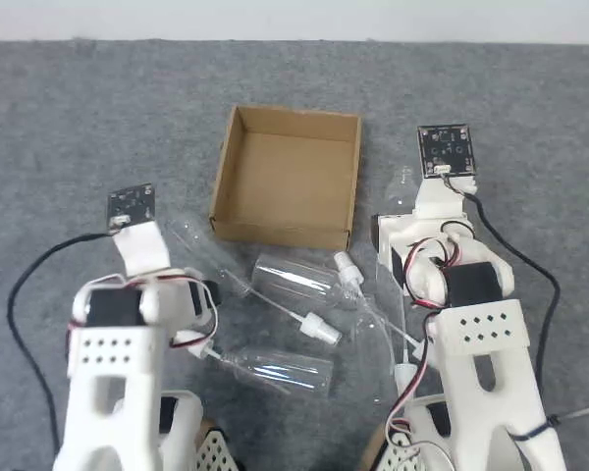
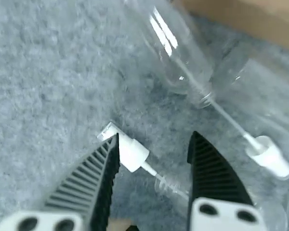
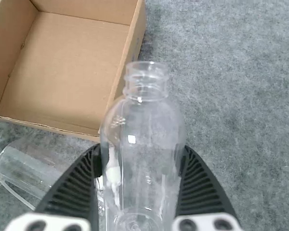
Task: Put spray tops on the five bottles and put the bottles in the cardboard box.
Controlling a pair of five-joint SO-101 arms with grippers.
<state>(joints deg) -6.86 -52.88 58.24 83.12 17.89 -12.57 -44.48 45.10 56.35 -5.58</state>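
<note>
Left wrist view has the left hand (image 2: 155,137) with its two fingers spread wide over a small white plastic spray top (image 2: 130,151). That top lies on the grey felt-like surface (image 2: 43,82), on the arms' side of the open brown cardboard box (image 1: 280,231), out from its left front corner. The top's head lies below one finger, and its thin tube slants across the gap towards the other. I judge that a plain squeeze would meet the piece at an angle rather than square on its head.

Just in front of the box's front wall, a clear plastic bottle on its side (image 1: 294,280) lies lengthwise along that wall, with a second white spray top (image 1: 348,270) at its end.

Beside the box's right wall, the right hand (image 3: 139,153) pinches a clear round plastic bottle with a bare threaded neck (image 3: 142,110) by its body. The open mouth points away from the wrist.

The left arm is the nearer to the loose top, and the waiting neck is off the box's opposite side. The coming move likely depends on bringing the tube in line with that mouth.
</note>
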